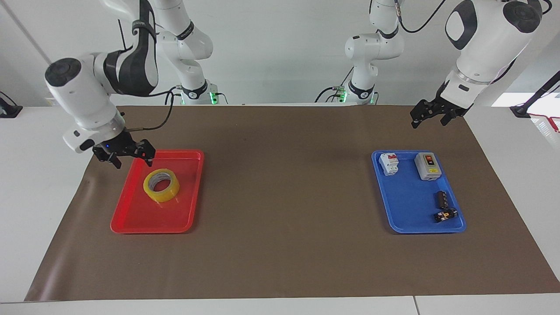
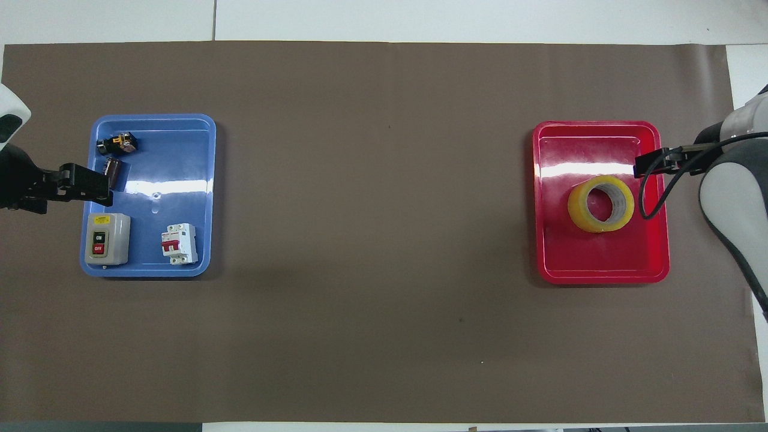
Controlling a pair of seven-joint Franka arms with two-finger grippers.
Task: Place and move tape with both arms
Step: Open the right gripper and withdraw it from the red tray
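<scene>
Watching the right gripper (image 1: pixel 127 153), you can see its fingers spread apart and holding nothing, raised over the red tray's (image 1: pixel 131 218) rim at the edge closest to the right arm's end of the table. The tape (image 1: pixel 161 185) lies flat in that tray, core facing up, apart from the gripper. Your left gripper (image 1: pixel 431 114) waits with its fingers parted and empty, up over the brown mat close to the blue tray (image 1: pixel 407 225), which carries a grey switch box (image 1: pixel 426 166), a white breaker (image 1: pixel 389 163) and two small dark parts. If the tape must be picked up again, the likely trouble is a finger landing on top of the ring instead of passing through the core, which would skid the roll across the glossy tray floor or tip it. A sideways pull could also catch the tray rim and drag the tray along the mat.
</scene>
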